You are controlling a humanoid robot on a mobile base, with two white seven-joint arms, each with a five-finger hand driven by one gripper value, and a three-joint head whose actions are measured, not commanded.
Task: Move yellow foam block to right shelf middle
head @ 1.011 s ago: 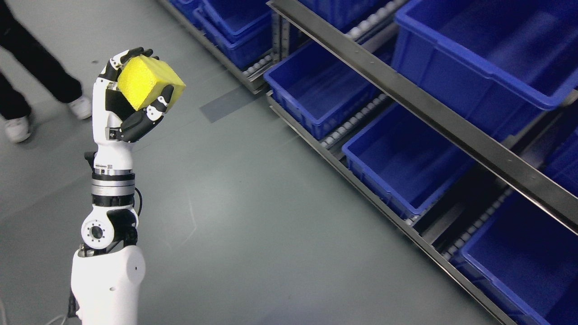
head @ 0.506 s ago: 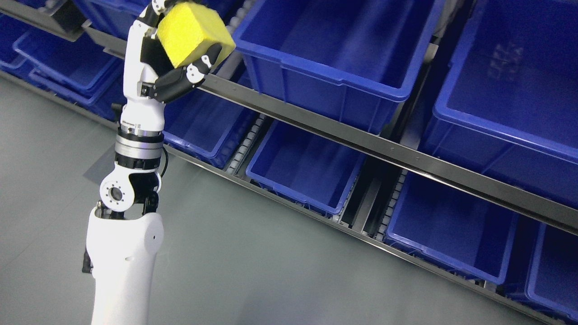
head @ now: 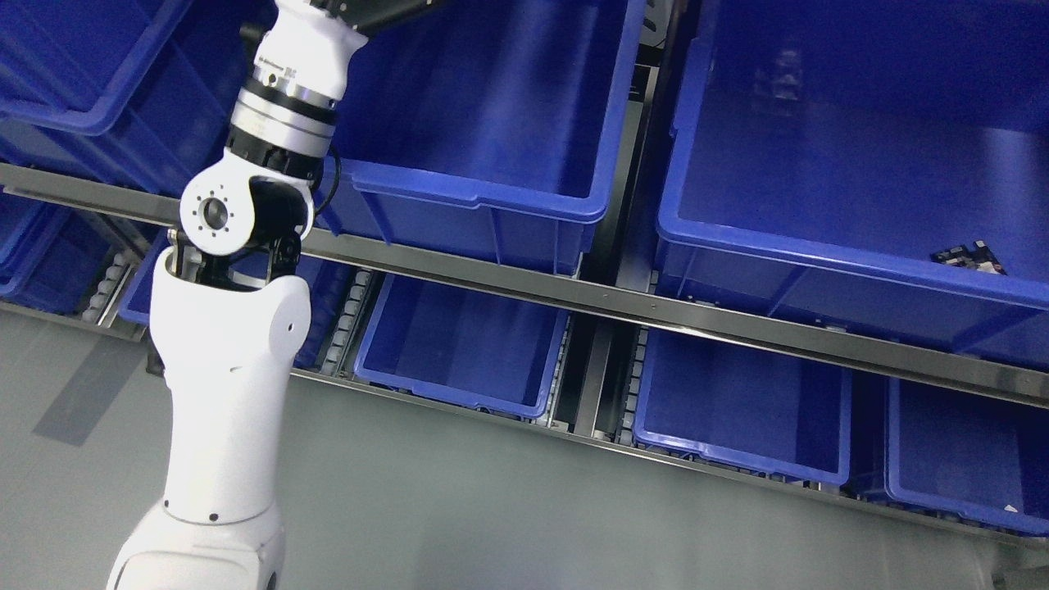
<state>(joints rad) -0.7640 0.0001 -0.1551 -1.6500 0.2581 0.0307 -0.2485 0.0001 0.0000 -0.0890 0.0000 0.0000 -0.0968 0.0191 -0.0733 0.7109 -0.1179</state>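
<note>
My left arm [head: 225, 385] rises from the lower left in front of the shelf. Its wrist [head: 287, 98] reaches up over the front rim of a large blue bin [head: 492, 106] on the upper level. Only the dark base of the left hand [head: 373, 10] shows at the top edge; the rest is cut off. The yellow foam block is out of view, so what the hand holds is hidden. The right arm is not in the picture.
A second large blue bin [head: 836, 147] stands to the right with a small dark object [head: 971, 256] in its corner. A metal shelf rail [head: 656, 310] runs below them. Smaller blue bins [head: 459, 344] [head: 737, 401] sit on the lower level above the grey floor [head: 492, 516].
The camera has swung from the floor round to face the shelf. My left arm has lifted, so the hand and the yellow block have gone past the top edge. The person's legs are gone from view.
</note>
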